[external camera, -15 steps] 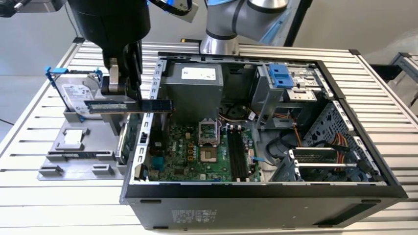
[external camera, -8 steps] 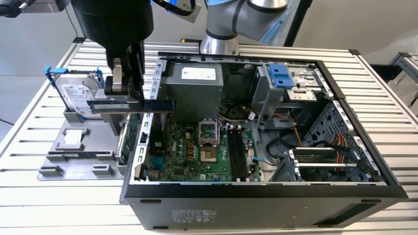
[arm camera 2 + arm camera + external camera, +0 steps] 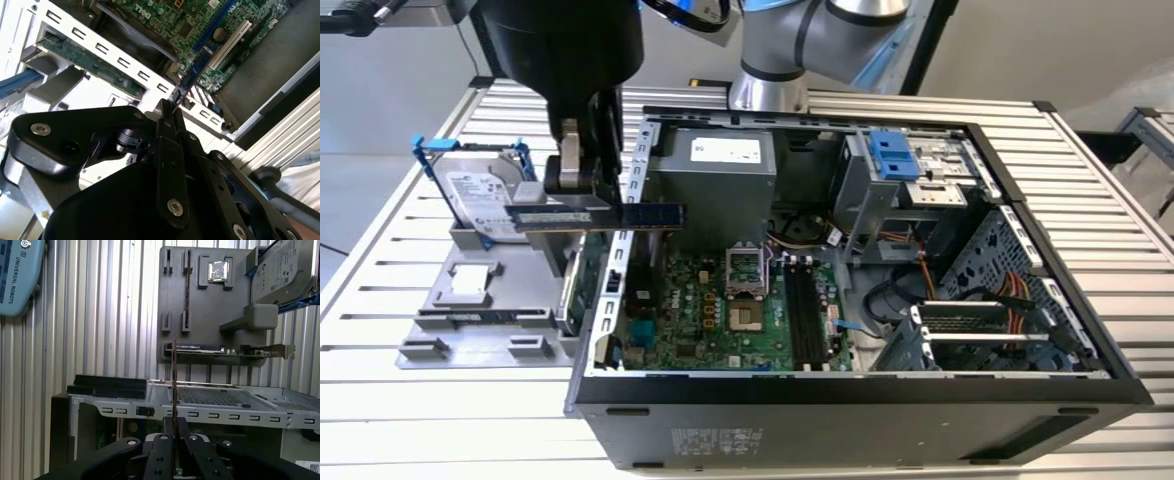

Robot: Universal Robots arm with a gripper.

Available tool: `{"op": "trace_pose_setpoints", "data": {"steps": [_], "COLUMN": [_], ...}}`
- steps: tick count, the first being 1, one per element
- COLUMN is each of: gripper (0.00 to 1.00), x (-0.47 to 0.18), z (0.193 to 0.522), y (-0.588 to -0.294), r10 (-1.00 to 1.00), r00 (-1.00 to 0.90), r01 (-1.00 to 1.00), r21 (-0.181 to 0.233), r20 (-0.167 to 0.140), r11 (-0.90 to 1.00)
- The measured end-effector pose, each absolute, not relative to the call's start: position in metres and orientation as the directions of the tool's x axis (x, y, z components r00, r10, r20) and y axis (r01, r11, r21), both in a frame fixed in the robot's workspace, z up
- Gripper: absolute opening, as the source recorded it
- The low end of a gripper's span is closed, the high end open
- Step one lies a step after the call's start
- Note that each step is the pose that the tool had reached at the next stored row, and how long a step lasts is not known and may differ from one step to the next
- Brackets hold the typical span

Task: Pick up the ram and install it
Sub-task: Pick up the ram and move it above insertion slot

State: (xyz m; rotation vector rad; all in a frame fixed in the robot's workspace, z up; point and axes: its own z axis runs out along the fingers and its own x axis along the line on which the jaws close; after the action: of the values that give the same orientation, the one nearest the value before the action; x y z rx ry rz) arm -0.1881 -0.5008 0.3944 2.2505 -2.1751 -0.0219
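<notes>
Exterior view: carrying step, with the claw [image 3: 583, 190] clenched on the ram [image 3: 640, 214], which hangs level above the computer case [image 3: 854, 385] wall, at 9 o'clock of the motherboard [image 3: 694, 320]. Seating it, by judgement, calls for moving toward 4 o'clock and lining the stick's edge up with the memory slots [image 3: 806, 318].

Soft, even light fills the exterior view: the slatted table [image 3: 400, 400] reads bright, while the inside of the computer case [image 3: 854, 405] darkens toward the exterior view's right. In the second wrist view pale case metal burns out in glare, and the black gripper [image 3: 169, 107] looks sharp. In the first wrist view the edge of the ram [image 3: 174, 385] looks crisp.
</notes>
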Motion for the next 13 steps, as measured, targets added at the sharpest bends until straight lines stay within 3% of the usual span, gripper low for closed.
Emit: {"op": "trace_pose_setpoints", "data": {"steps": [13], "gripper": [0.00], "x": [-0.1807], "z": [0.3945], "y": [-0.5006], "r10": [-0.999], "r00": [0.034], "r01": [-0.999], "r21": [0.018], "r20": [-0.002], "r11": [-0.034]}}
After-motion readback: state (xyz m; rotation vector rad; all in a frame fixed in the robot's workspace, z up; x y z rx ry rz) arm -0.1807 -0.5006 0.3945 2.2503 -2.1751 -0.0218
